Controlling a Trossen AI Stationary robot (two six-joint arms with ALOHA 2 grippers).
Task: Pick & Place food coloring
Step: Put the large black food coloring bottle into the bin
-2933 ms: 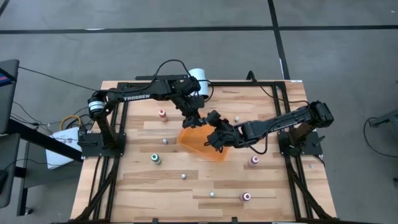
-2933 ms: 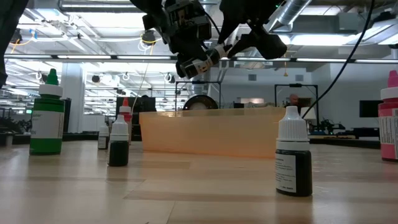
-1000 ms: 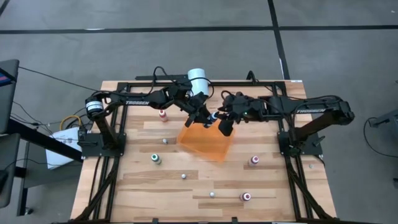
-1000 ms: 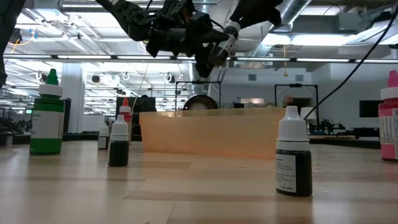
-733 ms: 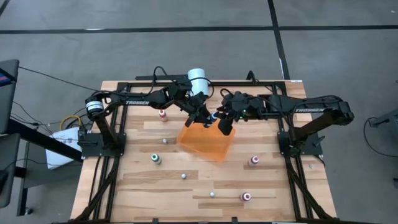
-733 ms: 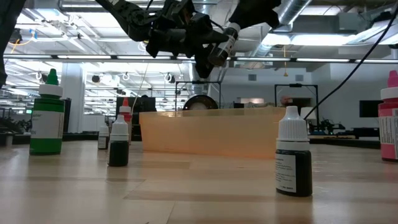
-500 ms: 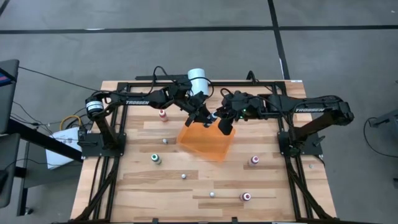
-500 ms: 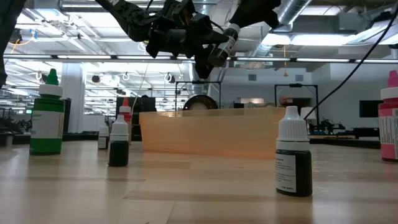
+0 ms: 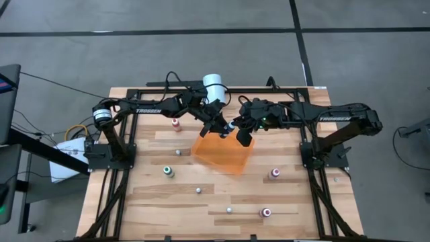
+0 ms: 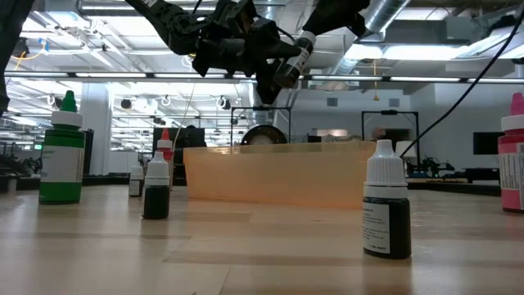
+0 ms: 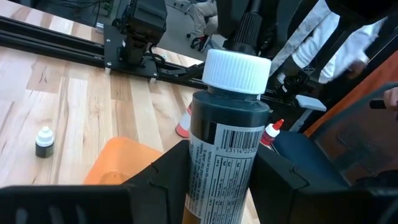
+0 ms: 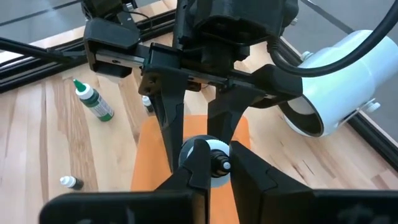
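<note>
A dark food coloring bottle [image 11: 227, 146] with a white cap hangs over the orange tray [image 9: 225, 154], held between both arms. My left gripper [image 11: 224, 186] reaches in from the table's left and is shut on the bottle's body. My right gripper [image 12: 211, 163] comes from the right and is shut on its black tip. In the low view the bottle [image 10: 293, 61] is tilted high above the tray [image 10: 278, 172]. More food coloring bottles stand upright on the wood: green [image 9: 168, 172], red [image 9: 176, 124], pink [image 9: 275, 173]. My left gripper pinches the bottle's labelled body [image 11: 211, 180] between its two fingers, coming nearly level from the table's left. The cap end juts past the fingertips toward the right arm, tilted upward, and the bottle is clear of the tray. My right gripper has its two fingers on either side of the narrow black tip on the white cap [image 12: 204, 149], pinching it at their free ends. They come from the table's right, slanting downward, and meet the bottle end-on.
A large white cylinder [image 9: 213, 86] lies at the table's far edge behind the grippers. Another pink-topped bottle [image 9: 266, 212] and small bottles [image 9: 199, 191] [image 9: 229, 210] stand toward the near edge. Black frame rails [image 9: 134, 134] run along both sides of the table.
</note>
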